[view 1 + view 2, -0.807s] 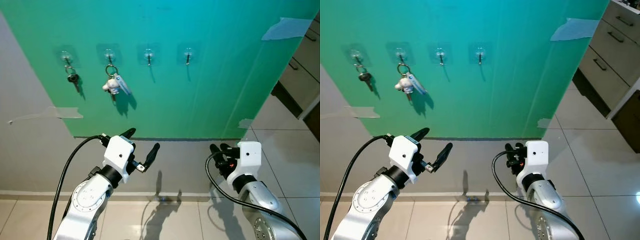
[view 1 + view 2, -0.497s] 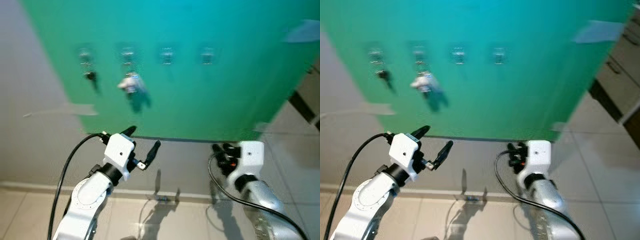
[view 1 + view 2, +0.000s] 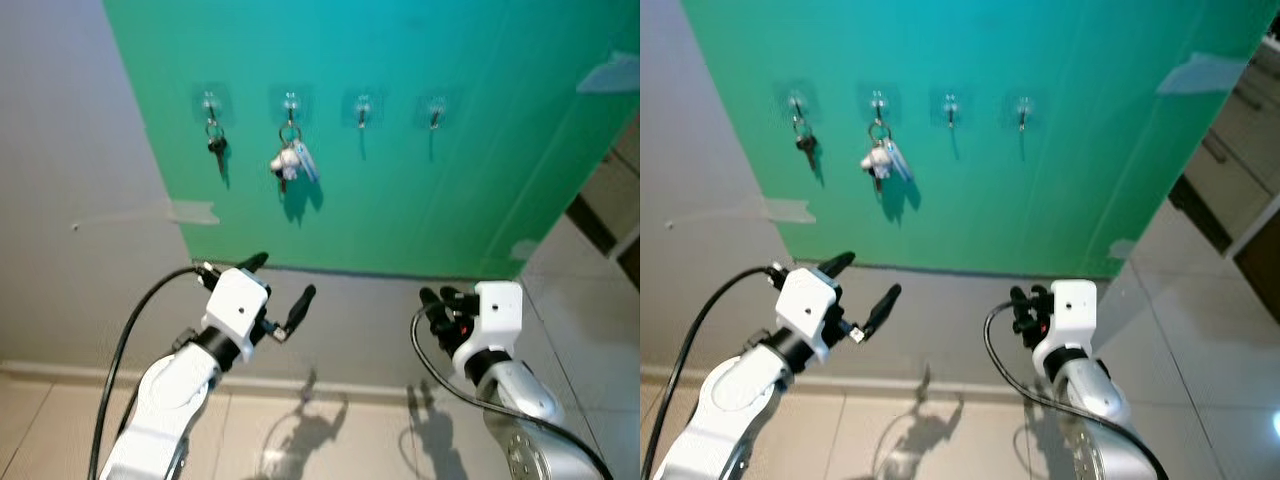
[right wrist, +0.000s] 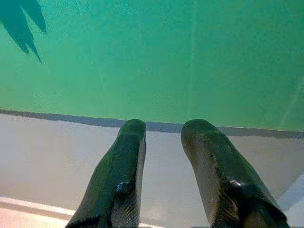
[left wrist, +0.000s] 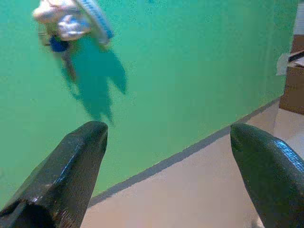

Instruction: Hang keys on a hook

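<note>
Keys: bunch with a white charm [image 3: 291, 163] hangs on the second hook [image 3: 289, 101] from the left; also seen in the left wrist view [image 5: 71, 23], casting a shadow on the panel.
Single key: dark key [image 3: 215, 146] hangs on the leftmost hook [image 3: 209, 100].
Free hooks: third hook [image 3: 363, 106] and fourth hook [image 3: 435, 108] carry nothing.
Left gripper: [image 3: 280, 288] held low, below the panel's lower edge, well apart from the keys; jaws wide, nothing between them.
Right gripper: [image 3: 440, 298] low at the right, facing the wall; jaws narrow, a small gap, nothing held.
Panel: green sheet [image 3: 400, 190] fixed to a grey wall [image 3: 90, 270], tape pieces [image 3: 195, 212] at its edges.
Room: pale tiled floor [image 3: 350, 440]; drawer fronts [image 3: 1240, 130] at the far right.
</note>
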Motion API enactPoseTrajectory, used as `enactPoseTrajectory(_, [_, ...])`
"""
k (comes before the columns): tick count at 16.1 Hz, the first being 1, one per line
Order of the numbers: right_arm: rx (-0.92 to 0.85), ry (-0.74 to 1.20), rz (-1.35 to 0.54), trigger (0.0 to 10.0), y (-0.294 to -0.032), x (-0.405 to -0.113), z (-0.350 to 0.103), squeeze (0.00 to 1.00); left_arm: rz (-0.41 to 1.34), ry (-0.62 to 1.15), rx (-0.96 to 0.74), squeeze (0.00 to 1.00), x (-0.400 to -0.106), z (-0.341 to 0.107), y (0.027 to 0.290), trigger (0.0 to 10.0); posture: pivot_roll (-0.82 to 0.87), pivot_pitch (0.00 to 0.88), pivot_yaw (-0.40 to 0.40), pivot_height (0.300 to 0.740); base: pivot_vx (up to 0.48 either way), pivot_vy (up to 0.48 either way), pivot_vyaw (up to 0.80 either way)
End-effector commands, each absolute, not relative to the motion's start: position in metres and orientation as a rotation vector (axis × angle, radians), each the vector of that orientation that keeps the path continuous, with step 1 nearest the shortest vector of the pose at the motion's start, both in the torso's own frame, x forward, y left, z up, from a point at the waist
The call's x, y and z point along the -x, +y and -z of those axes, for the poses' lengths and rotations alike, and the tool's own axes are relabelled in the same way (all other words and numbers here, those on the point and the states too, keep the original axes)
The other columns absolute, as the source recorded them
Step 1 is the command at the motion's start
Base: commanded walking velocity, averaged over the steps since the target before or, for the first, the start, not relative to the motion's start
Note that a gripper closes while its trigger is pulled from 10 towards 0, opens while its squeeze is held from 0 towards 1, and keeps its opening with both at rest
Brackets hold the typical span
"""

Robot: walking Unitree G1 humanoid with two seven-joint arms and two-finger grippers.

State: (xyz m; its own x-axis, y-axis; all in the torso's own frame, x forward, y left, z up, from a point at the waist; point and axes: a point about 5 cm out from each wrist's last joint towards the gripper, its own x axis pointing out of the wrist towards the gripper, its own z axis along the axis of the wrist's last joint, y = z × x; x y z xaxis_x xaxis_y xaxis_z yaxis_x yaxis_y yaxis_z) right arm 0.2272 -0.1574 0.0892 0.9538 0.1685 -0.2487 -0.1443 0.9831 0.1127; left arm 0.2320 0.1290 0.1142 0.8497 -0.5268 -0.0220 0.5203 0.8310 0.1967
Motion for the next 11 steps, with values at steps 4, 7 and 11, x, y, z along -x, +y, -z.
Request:
enactPoseTrajectory(4, [-0.073, 0.270, -0.131, 10.0, -0.1629, -0.2281, -0.0890, 0.00, 0.555, -0.021, -0.189, 0.00, -0.2341, -0.1121, 0.1278, 10.0, -0.03, 0.000, 0.028, 0.740, 0.000, 0.000, 0.00])
enactPoseTrajectory(7, [-0.073, 0.266, -0.128, 10.0, -0.1613, -0.2282, -0.0900, 0.00, 0.565, -0.016, -0.188, 0.00, -0.2342, -0.1120, 0.1271, 10.0, -0.04, 0.000, 0.034, 0.740, -0.208, 0.000, 0.00])
enactPoseTrajectory(11, [-0.072, 0.264, -0.124, 10.0, -0.1621, -0.2287, -0.0907, 0.00, 0.565, -0.019, -0.187, 0.00, -0.2348, -0.1125, 0.1264, 10.0, -0.04, 0.000, 0.033, 0.740, -0.311, 0.000, 0.00])
